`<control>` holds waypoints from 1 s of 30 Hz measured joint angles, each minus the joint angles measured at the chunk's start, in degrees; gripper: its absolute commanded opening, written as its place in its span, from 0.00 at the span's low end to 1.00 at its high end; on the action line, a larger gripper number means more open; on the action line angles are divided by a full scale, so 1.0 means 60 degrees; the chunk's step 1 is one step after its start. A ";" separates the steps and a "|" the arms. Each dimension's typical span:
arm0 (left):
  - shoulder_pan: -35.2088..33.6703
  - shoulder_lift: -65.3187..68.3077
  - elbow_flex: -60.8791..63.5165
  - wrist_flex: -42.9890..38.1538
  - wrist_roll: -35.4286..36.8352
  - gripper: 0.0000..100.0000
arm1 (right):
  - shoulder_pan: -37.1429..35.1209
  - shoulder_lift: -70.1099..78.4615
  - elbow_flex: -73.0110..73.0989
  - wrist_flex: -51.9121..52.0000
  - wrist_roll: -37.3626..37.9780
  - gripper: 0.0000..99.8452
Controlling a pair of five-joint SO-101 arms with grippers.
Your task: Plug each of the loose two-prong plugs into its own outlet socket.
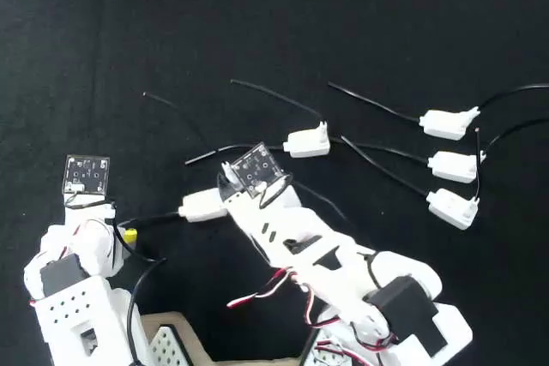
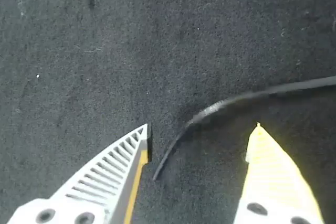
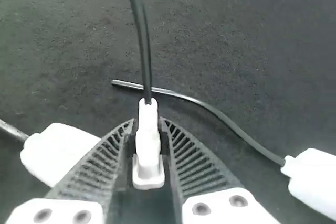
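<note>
While left gripper (image 2: 202, 126) gapes, right gripper (image 3: 147, 122) clamps plug (image 3: 148, 148).

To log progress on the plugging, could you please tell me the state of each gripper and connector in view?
Right gripper: shut on the plug.
Held plug: clamped between the fingers, joined to nothing.
Left gripper: open, over a loose cable end.
Near connector: lying unheld beside the right gripper.
Middle connector: lying unheld.
Three connectors on the right: lying unheld; mated or not, cannot tell.
</note>
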 measured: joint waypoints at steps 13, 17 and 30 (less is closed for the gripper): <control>0.2740 0.0000 -0.0044 -0.0205 -0.1626 0.30 | 0.2740 -0.3502 0.0000 0.1553 -0.0777 0.01; 0.4147 0.0000 -0.0059 -0.0821 -0.1773 0.30 | 0.4469 -0.6125 -0.0147 0.4190 -0.2212 0.01; 0.6799 0.0498 -0.0542 -0.1084 -0.2476 0.30 | 0.6344 -0.7766 -0.1905 0.9832 -0.3121 0.01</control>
